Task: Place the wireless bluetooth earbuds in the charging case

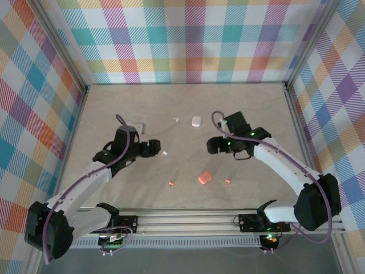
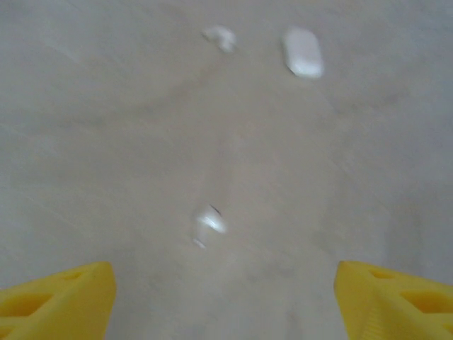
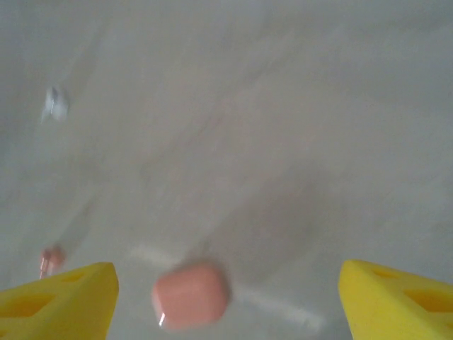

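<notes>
A white charging case [image 1: 196, 121] lies shut at mid-back of the table, with one white earbud [image 1: 176, 120] just left of it. A second white earbud [image 1: 165, 153] lies right of my left gripper [image 1: 153, 147]. In the left wrist view this earbud [image 2: 209, 223] sits ahead of my open left gripper [image 2: 223, 278], and the white case [image 2: 303, 51] is farther off. A shut coral case [image 1: 205, 178] lies nearer the front, between two coral earbuds [image 1: 171, 183] [image 1: 228, 181]. My right gripper [image 1: 214, 145] hangs open over the coral case [image 3: 190, 295], which sits low between the yellow fingers [image 3: 60, 301].
Plaid walls on metal posts [image 1: 84, 91] enclose the beige table [image 1: 256, 108] on three sides. A rail [image 1: 188, 220] carrying both arm bases runs along the near edge. A faint white line [image 3: 283, 303] marks the table near the coral case.
</notes>
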You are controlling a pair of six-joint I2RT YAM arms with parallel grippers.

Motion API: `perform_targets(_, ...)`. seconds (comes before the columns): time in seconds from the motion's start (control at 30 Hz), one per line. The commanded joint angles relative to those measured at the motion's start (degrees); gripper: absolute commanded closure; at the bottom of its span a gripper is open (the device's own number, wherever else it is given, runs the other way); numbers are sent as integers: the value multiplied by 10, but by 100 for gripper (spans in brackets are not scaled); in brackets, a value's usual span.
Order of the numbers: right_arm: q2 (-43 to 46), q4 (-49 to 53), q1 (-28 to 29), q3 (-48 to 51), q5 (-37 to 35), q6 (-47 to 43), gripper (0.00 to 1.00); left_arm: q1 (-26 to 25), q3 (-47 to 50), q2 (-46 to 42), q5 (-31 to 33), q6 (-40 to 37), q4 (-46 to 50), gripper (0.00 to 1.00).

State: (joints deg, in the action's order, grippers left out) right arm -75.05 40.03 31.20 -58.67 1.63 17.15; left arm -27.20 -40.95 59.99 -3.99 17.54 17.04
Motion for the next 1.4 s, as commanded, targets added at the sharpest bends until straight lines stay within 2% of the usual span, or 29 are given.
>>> perform_targets(0.0,3,113,68,10,-10,64,18,-86,23,-36,64,127,65,23)
perform_targets(0.1,-23,123,115,7,4,90,12,-150,38,-40,98,204,68,26)
perform_targets(0.2,-62,128,144,-9,20,63,8,-201,68,-37,124,278,40,25)
perform_targets(0.27,-92,156,165,-22,-4,47,5,-210,99,-39,101,301,-25,25)
perform_targets(0.3,-107,168,175,-28,-4,44,5,-210,101,-39,102,305,-24,25)
perform_targets(0.4,-140,161,207,-28,-3,34,5,-210,88,-43,127,296,24,23)
perform_targets(0.5,-189,152,213,-39,-4,13,7,-210,92,-59,129,291,27,22)
perform_targets(0.63,-258,185,213,-98,-53,-21,7,-210,100,-83,150,271,25,23)
perform_targets(0.83,-287,184,212,-103,-57,-47,5,-209,117,-102,178,260,-3,25)
perform_targets(1.03,-305,156,209,-77,-49,-46,4,-210,121,-73,165,257,-24,25)
perform_targets(1.17,-316,132,197,-69,-29,-36,8,-209,113,-46,154,249,-23,25)
perform_targets(1.37,-304,98,184,-68,-14,-14,20,-209,94,-26,156,232,-16,24)
